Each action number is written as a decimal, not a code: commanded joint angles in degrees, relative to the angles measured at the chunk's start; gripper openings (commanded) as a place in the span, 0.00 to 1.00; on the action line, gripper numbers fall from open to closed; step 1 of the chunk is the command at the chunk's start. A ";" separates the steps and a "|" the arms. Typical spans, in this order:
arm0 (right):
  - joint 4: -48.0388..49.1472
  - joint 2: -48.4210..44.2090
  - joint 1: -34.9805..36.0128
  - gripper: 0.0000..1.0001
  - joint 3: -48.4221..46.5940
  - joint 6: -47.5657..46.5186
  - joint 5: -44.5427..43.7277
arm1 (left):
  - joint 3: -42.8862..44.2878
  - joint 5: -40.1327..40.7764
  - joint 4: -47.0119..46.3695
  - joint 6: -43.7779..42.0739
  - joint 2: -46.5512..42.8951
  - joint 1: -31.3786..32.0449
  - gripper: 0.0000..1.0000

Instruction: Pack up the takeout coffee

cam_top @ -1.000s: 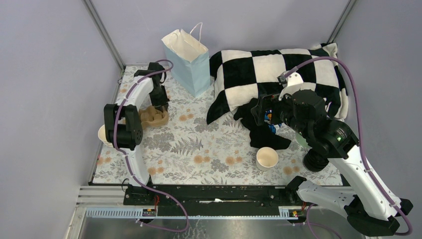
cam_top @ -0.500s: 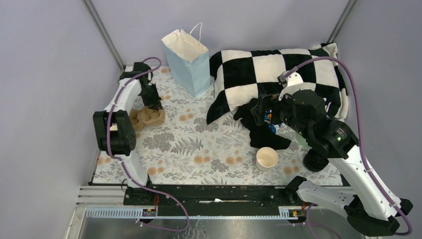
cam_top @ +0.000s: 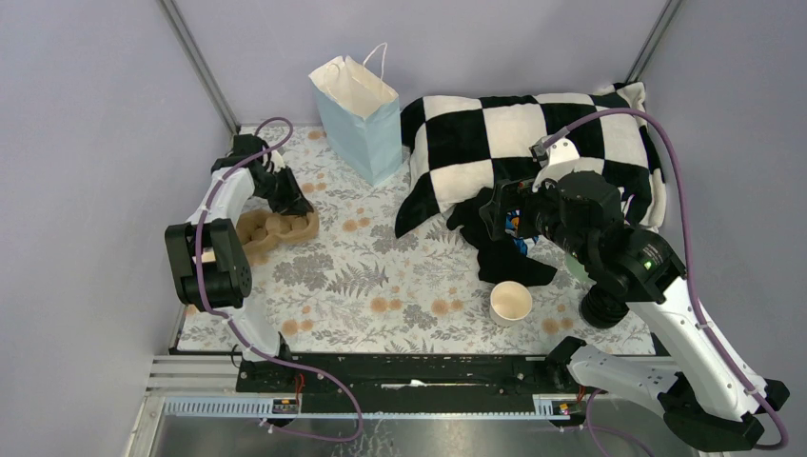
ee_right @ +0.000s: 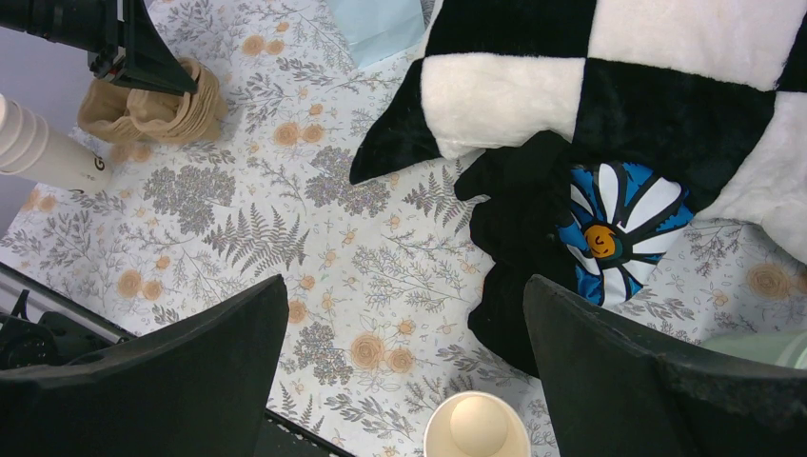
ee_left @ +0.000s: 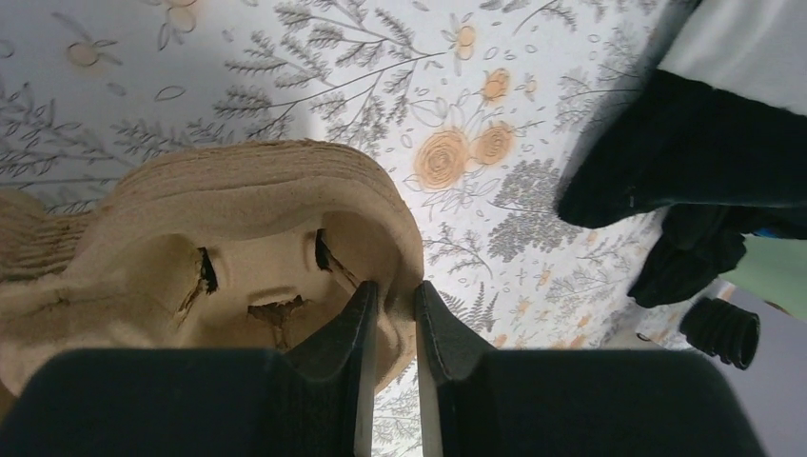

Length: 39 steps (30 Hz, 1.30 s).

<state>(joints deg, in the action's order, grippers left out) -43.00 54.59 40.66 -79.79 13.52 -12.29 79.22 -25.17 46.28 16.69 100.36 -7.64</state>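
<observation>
Okay, since a second ago my left arm has swung out left, its elbow now over the left edge of the table [cam_top: 381,276]. The carrier [ee_left: 238,219] has barely moved. The right arm and the cup [cam_top: 511,303] are where they were.

The cup is lidless, upright, mouth open, on the table near the front right, well apart from the carrier on the far left. Only bare floral table lies between them. Black cloth [ee_right: 519,238] lies just behind the cup, spilling from under the checkered pillow [cam_top: 533,133] at the back right. A green cup [ee_right: 771,347] peeks in at the right edge of the right wrist view. The bag stands upright at the back, mouth open, behind and to the right of the carrier. A cup stack [ee_right: 38,148] stands upright near the carrier; in the top view my left arm hides it.

My left arm is folded, with the forearm running back along the left edge and the wrist angled down at the carrier. My left claw [ee_left: 390,295] is pinched on the carrier's rim wall, one finger inside a pocket and one outside. My right arm is raised high over the right side, wrist looking down. My right claw [ee_right: 404,286] is spread wide, holding nothing, above the cloth and behind the cup.
</observation>
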 commanded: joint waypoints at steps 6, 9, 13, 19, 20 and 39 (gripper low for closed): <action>0.79 0.43 0.29 1.00 -1.42 -0.11 0.85 | -3.95 -14.29 -11.17 -3.06 -4.37 -1.06 0.11; 1.01 0.52 0.36 1.00 -1.38 -0.26 0.85 | -4.94 -14.76 -10.70 -3.93 -4.56 -1.15 0.10; 0.99 0.69 0.29 1.00 -1.53 -0.47 0.72 | -4.70 -9.31 -9.11 -2.84 -5.39 -1.09 0.04; 1.42 0.61 0.29 1.00 -0.82 -0.12 1.21 | 0.91 9.02 -2.48 -0.22 -7.32 1.50 0.00; 1.53 0.61 0.29 1.00 -0.73 -0.08 1.26 | 2.03 12.76 -1.04 0.49 -7.46 2.83 0.00; 2.15 0.23 0.29 1.00 0.07 0.37 2.40 | 29.04 64.25 27.32 11.52 1.94 21.79 0.00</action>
<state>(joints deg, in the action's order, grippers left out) -42.96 55.16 40.66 -79.79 13.56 -10.79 99.04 29.61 67.64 24.29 104.03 13.47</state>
